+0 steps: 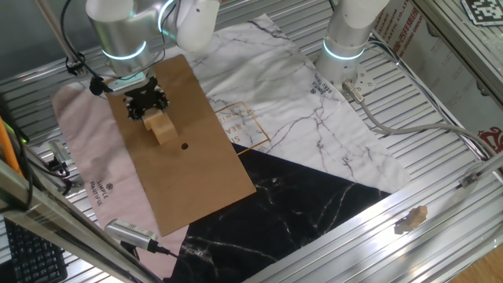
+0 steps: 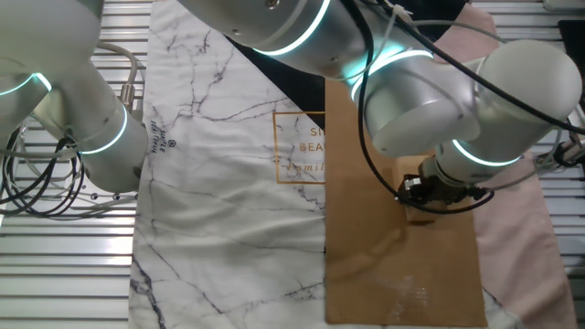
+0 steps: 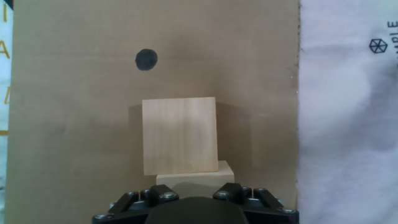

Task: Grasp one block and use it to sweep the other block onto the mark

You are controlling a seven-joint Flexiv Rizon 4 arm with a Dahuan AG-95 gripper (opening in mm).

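My fingers (image 1: pixel 147 108) are clamped on a small wooden block (image 3: pixel 195 173), which shows in the hand view as a pale strip right at my fingertips. Pressed against its far face sits the second wooden block (image 3: pixel 180 135), larger in that view, square and flat on the brown cardboard sheet (image 1: pixel 185 169). The two blocks touch, with the free one between my held block and the black dot mark (image 3: pixel 147 60). The mark lies beyond the free block and a little to the left of it, apart from it, with bare cardboard between them. In one fixed view the dot (image 1: pixel 185 145) sits just past the block's lower right corner. The cardboard lies over a marble-patterned cloth (image 1: pixel 299 110) on the slatted metal desk (image 1: pixel 440 169), beside an orange printed square (image 2: pixel 300 146).
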